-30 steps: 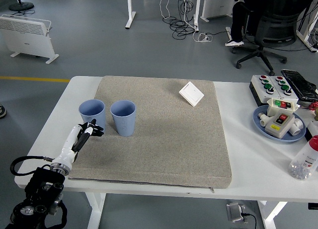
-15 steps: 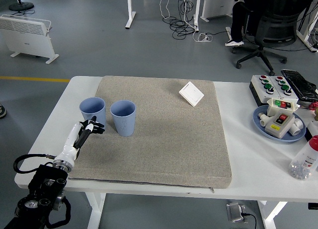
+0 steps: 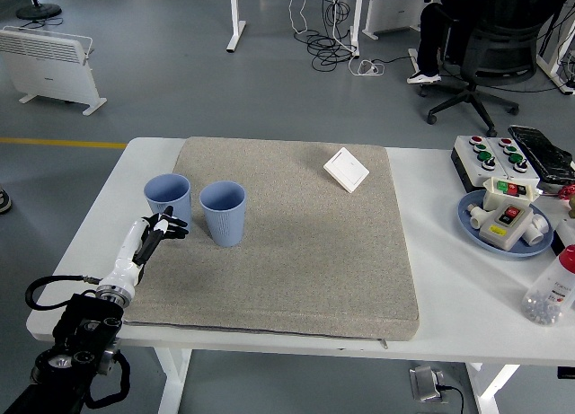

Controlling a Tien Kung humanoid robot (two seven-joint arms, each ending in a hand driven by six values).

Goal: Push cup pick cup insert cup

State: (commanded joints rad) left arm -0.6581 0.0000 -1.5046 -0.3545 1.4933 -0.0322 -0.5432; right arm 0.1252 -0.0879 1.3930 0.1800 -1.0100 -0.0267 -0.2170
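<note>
The left hand comes in from the lower left corner and sits low over the grey mat at its left side. Its black fingers are loosely spread and hold nothing; the tips lie against or just short of the lower wall of the left blue cup, and the view does not settle whether they touch. That cup stands upright just ahead of the fingers, near the mat's left edge. The second blue cup, also upright and open at the top, stands just to the right of the fingers, beside the first cup with a narrow gap between the two. The right hand is out of view.

No brand, label or readable writing shows on either cup or on the hand. A white square switch plate lies flat far ahead and to the right of the fingers, near the mat's far edge; no text can be made out on it.

Right of the second cup the mat is bare all the way to its right edge, and bare too from the cups to the near edge. Left of the fingers only a narrow strip of white desk remains before the desk's edge. Well apart on the right side of the desk sit a button box with red and green buttons, a blue plate carrying white switch parts, and a clear bottle with a red cap.
</note>
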